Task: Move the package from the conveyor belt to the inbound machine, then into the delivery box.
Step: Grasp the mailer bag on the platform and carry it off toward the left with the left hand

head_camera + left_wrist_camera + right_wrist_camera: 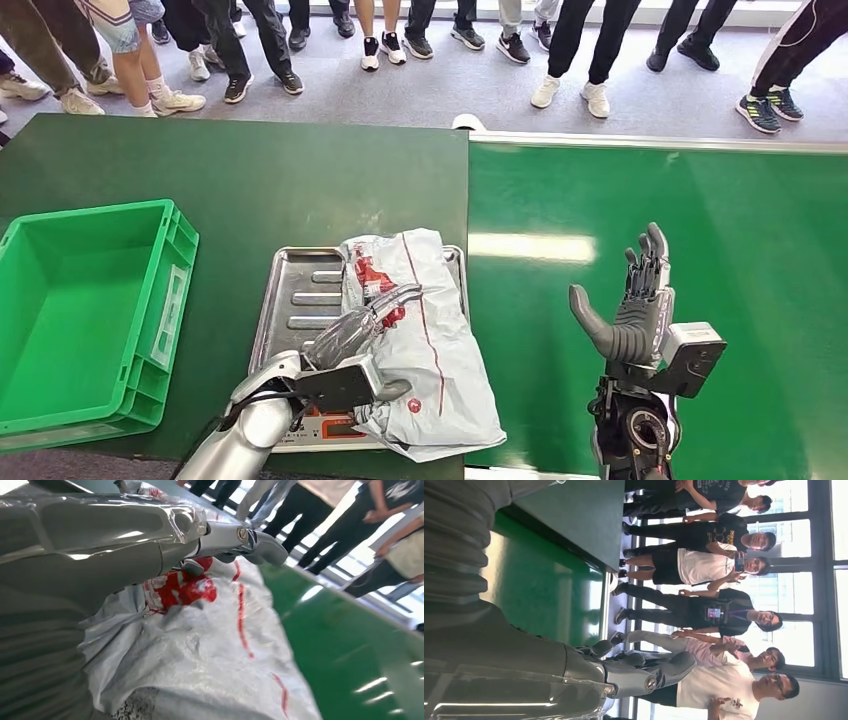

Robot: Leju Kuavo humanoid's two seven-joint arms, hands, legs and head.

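The package (430, 340), a white plastic mailer with red print, lies crumpled on the metal tray of the inbound machine (300, 290), overhanging its near right corner. My left hand (355, 345) rests on the package's left side, its fingers stretched out flat toward the red print and its thumb lying along the near edge. In the left wrist view those fingers (240, 537) hover just over the package (200, 650). My right hand (635, 310) is raised above the bright green conveyor belt (720, 230), palm facing left, fingers straight and apart, holding nothing. The right wrist view has this hand (634, 670) in front of onlookers.
A green plastic delivery box (80, 310) stands on the dark green table at the left, beside the tray. Several people stand along the far side of the table and belt. The belt's metal rail (660, 142) runs along its far edge.
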